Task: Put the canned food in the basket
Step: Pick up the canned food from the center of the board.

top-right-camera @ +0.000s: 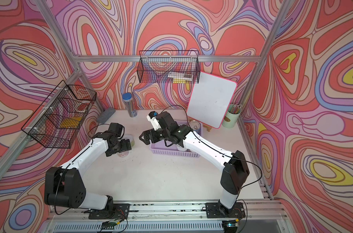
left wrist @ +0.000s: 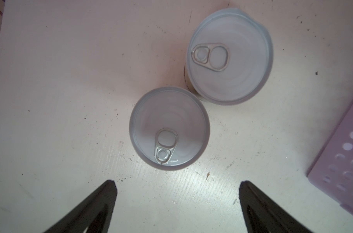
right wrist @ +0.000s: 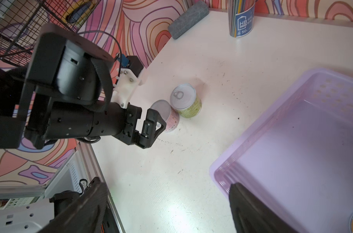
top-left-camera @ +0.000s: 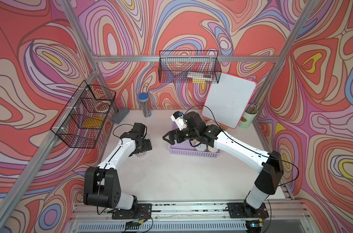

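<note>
Left wrist view shows two cans on the table [left wrist: 70, 80], not yet in the basket [left wrist: 345, 161] at the right edge: the pink can [left wrist: 169, 127] mid-frame and the green can [left wrist: 230, 56] just beside it, upper right. The left gripper [left wrist: 177, 184] is spread wide above the pink can, holding nothing. In a top view some cans [top-left-camera: 201, 148] sit in the basket and the right gripper [top-left-camera: 166, 138] hangs spread and empty at its left end, so I think two are left.

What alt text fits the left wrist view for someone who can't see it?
A nearer can and a farther can, both upright with pull-tab lids, stand close together on the white table just ahead of the open, empty left gripper. A corner of the lavender basket shows to one side.
</note>
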`<state>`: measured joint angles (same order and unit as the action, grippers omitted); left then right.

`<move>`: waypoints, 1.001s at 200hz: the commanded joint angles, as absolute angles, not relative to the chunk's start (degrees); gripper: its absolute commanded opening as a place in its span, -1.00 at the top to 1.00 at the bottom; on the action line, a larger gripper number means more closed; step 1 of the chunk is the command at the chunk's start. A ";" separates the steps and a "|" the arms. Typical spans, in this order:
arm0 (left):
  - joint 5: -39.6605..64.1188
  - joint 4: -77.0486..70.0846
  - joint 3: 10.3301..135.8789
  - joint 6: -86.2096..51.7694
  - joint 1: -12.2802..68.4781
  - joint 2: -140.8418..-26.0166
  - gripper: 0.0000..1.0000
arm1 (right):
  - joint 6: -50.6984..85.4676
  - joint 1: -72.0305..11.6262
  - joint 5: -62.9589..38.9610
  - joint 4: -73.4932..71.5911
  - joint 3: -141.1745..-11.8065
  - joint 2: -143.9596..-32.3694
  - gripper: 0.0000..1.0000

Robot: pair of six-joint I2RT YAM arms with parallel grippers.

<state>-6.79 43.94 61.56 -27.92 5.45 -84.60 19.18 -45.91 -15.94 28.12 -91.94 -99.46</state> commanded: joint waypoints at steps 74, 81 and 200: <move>-5.26 45.62 66.80 -26.28 2.24 -92.46 -0.98 | 18.46 -45.73 -16.58 29.91 -93.76 -100.61 -0.91; -5.27 45.52 67.09 -26.28 2.12 -93.16 -0.98 | 18.46 -45.79 -16.63 29.81 -93.63 -100.55 -0.93; -6.28 45.33 71.25 -25.66 0.97 -101.06 -0.85 | 19.16 -45.77 -17.14 26.89 -90.00 -98.00 -0.96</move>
